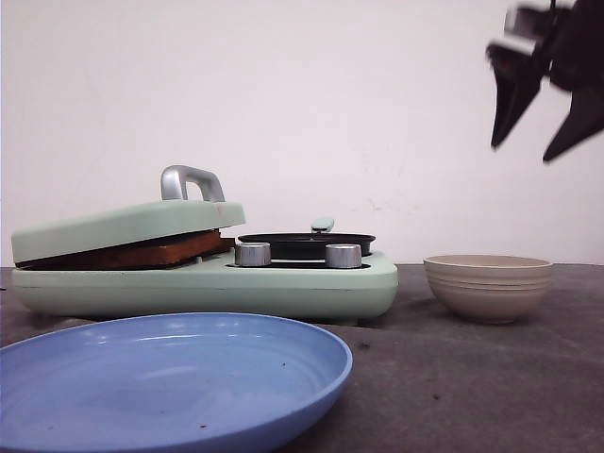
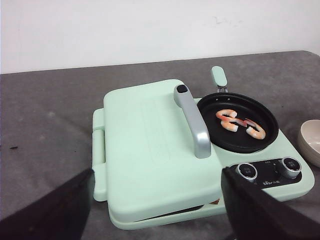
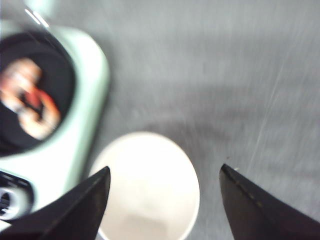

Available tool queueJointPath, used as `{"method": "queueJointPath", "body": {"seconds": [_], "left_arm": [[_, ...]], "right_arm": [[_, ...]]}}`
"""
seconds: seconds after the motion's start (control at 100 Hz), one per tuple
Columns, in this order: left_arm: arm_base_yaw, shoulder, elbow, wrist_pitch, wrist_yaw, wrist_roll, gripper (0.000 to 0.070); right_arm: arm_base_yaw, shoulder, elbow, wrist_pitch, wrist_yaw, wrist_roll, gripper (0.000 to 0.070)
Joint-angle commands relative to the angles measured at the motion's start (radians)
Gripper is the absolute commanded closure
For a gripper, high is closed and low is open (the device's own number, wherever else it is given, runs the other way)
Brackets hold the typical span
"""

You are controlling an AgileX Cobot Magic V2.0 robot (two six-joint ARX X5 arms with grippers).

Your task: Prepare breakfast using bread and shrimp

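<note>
At left of the front view, the bread (image 1: pixel 142 253) is sitting under the tilted press lid (image 1: pixel 127 226). At upper right, the right gripper (image 1: pixel 547 121) is hanging high, jaws apart and empty; left gripper (image 2: pixel 157 210) likewise spread, empty.

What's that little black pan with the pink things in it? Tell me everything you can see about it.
The black frying pan is small, round and shallow, seemingly dark non-stick metal, with a short mint-green handle pointing toward the wall. It sits level on the right side of the mint-green breakfast maker, behind two silver knobs and beside the closed lid. Inside lie three curled pink-and-white shrimp. No gripper touches it.
</note>
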Motion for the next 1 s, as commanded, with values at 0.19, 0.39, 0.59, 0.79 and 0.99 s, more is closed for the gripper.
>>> {"method": "queueJointPath", "body": {"seconds": [0.19,0.39,0.59,0.79,0.99], "left_arm": [[0.0,0.005,0.011,0.008,0.002,0.006,0.0271],[0.0,0.005,0.011,0.008,0.002,0.005,0.0271],[0.0,0.005,0.011,0.008,0.002,0.002,0.0271],[0.0,0.005,0.011,0.007,0.002,-0.001,0.0271],[0.0,0.005,0.011,0.008,0.002,-0.002,0.0271]], "right_arm": [[0.014,-0.106,0.016,0.014,-0.09,0.002,0.0273],[0.047,-0.187,0.016,0.017,-0.098,-0.006,0.0282],[0.087,-0.263,0.016,0.027,-0.114,-0.023,0.0292],[0.126,-0.325,0.016,0.026,-0.132,-0.034,0.0317],[0.175,-0.369,0.015,0.027,-0.152,-0.049,0.0503]]}}
